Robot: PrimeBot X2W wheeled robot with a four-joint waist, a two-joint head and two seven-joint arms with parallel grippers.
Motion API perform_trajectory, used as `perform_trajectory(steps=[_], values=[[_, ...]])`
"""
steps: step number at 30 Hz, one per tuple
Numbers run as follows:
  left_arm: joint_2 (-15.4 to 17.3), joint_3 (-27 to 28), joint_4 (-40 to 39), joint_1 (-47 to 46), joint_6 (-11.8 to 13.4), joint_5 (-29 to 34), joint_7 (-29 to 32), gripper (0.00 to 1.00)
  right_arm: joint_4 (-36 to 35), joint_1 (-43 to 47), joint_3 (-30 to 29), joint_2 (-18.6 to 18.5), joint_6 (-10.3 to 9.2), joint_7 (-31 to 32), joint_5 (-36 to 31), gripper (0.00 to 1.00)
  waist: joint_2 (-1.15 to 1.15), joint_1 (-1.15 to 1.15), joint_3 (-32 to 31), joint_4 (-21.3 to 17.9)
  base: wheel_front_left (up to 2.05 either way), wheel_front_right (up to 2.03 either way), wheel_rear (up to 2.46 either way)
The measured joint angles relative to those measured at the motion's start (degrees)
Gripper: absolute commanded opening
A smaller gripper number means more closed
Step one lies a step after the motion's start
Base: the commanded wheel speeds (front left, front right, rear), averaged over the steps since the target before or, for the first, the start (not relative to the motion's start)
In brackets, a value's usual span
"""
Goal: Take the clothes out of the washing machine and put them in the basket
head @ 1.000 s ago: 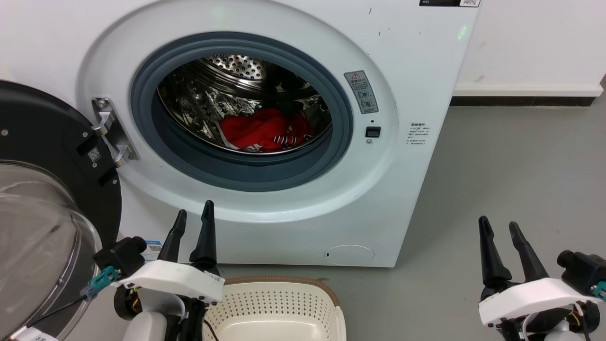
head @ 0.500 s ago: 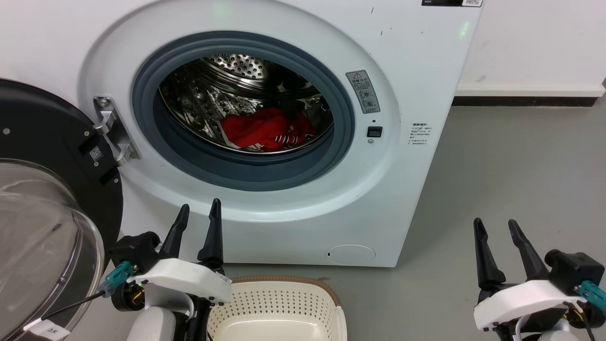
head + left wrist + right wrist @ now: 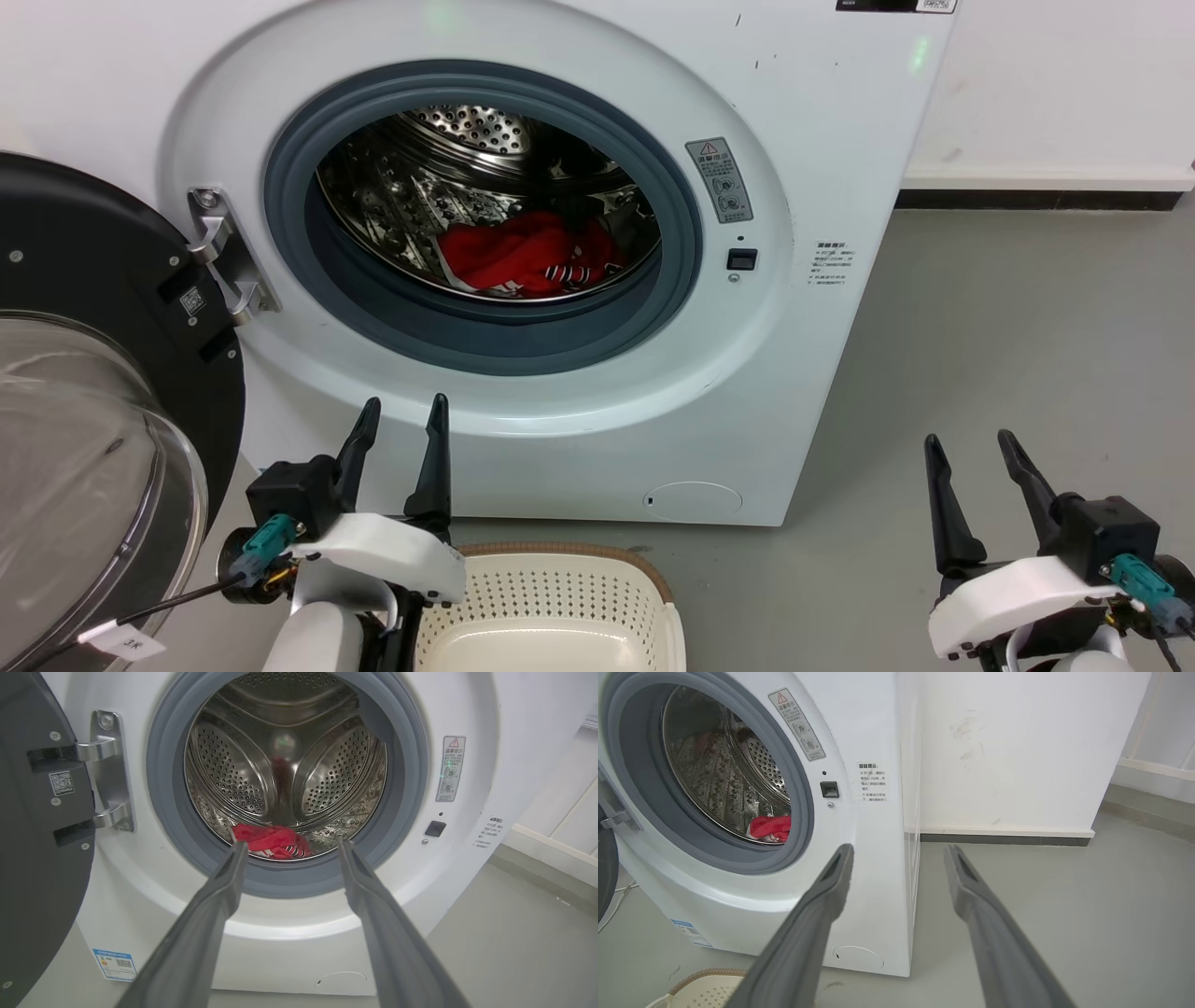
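The red clothes lie bunched at the bottom of the steel drum of the white washing machine, whose black-framed glass door hangs open at the left. In the left wrist view the clothes sit just beyond the fingertips. My left gripper stands open and empty below the porthole, above the cream basket on the floor. My right gripper is open and empty over the grey floor, right of the machine. The right wrist view shows the clothes and the basket's rim.
A white wall with a dark skirting runs behind the machine on the right. Grey floor spreads to the right of the machine. A blue label is stuck low on the machine's front.
My left gripper has shifted a little right and turned its wrist. My right gripper has drifted slightly left. Both stay open; the clothes have not moved.
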Motion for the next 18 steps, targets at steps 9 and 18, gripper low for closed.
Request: perform_trajectory(steps=[9, 18], values=[[0.01, 0.26, 0.6, -0.51, 0.49, 3.59, -1.0, 1.0, 0.01, 0.04, 0.21, -0.01, 0.0, -0.85, -3.83, 1.0, 0.0, 0.0, -0.04, -0.06, 0.0, 0.0, 0.0], [0.01, 0.44, 1.21, -0.62, 0.79, 6.24, -2.0, 1.0, 0.41, 0.05, 0.43, -0.02, 0.0, -1.53, -5.58, 1.0, 0.0, 0.0, 0.05, 0.02, 0.0, 0.0, 0.0]])
